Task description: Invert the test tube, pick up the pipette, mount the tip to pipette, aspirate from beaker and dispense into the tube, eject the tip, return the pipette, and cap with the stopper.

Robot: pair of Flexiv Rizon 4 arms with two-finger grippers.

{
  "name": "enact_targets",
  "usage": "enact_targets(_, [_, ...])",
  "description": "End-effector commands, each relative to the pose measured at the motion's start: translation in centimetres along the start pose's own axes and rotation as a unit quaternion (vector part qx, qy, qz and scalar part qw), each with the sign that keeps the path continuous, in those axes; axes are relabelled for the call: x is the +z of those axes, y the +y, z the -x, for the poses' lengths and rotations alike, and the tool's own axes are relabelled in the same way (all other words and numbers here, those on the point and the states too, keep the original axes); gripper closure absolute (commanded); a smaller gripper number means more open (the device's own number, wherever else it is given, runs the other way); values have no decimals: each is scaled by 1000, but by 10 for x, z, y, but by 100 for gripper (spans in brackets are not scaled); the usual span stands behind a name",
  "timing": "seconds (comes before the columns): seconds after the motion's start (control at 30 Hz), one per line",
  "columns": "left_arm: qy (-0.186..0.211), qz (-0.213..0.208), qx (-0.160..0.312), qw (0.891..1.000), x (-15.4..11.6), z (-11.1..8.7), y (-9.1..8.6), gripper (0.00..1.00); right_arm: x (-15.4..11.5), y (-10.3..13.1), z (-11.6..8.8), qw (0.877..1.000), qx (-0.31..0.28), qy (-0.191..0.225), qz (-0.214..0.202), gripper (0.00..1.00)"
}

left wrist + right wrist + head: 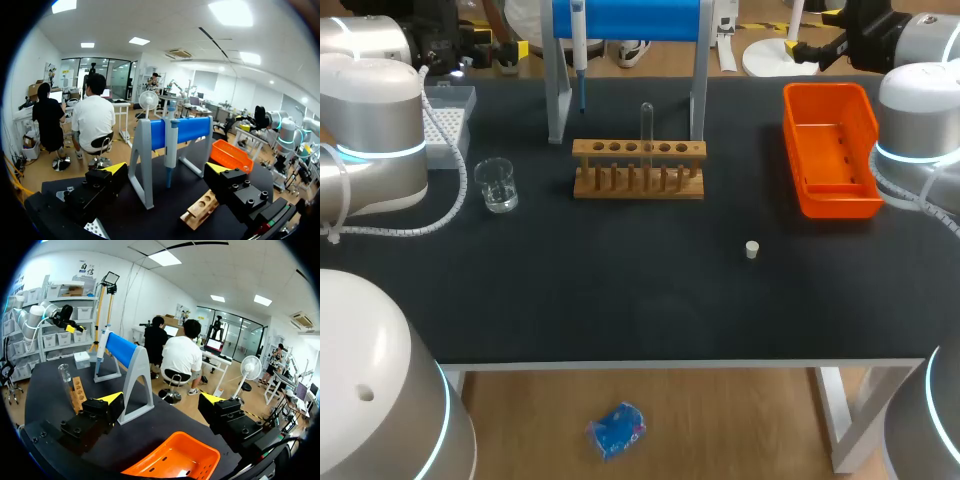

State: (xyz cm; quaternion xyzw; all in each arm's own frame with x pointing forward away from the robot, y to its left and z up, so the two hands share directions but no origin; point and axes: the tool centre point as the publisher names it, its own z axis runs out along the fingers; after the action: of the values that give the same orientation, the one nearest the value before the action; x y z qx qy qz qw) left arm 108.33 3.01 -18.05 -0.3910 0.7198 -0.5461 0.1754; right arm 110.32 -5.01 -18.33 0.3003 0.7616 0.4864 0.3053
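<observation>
Black tabletop (640,300) spans the whole head view, matte and dark. My left arm (370,130) sits over its left edge and my right arm (920,120) over its right edge, both held back from the middle. Left gripper (167,171): fingers spread wide, nothing btwn them, hanging above the table's left rear. Right gripper (162,399): also spread wide, holding nothing, hanging high at the table's right rear, beyond the orange bin (800,160).

Next in size is the pipette stand (630,18), w/ a blue bar on grey legs, at the table's back edge near centre. The bin lies on the right side of the table, well apart from the stand. Just in front of the stand's legs is the wooden rack (638,168), w/ a row of holes on top and pegs along the front. A grey tip box (450,125) sits at the left rear, partly behind my left arm. The glass beaker (496,185) stands btwn the tip box and the rack, near the rack's left end.

The test tube (646,125) stands upright in the rack, approx mid-row; can't tell which end is up. The pipette (578,40) hangs from the stand's left end, tip pointing down. The small pale stopper (752,249) sits alone on bare table, in front of the rack and to its right, well apart from everything else.
</observation>
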Motion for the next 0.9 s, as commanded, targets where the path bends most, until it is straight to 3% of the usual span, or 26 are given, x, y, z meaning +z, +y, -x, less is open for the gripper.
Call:
enact_targets(0.03, [-1, -2, 0, 1000, 0, 0, 1, 0, 0, 0, 0, 1000, 0, 0, 0, 0])
enact_targets(0.67, [4, 3, 12, 1000, 0, -1, 1, 0, 0, 0, 0, 1000, 0, 0, 0, 0])
enact_targets(0.9, [64, 39, 86, 993, 5, -14, 12, 0, -11, -6, -13, 996, -6, 85, 33, 0])
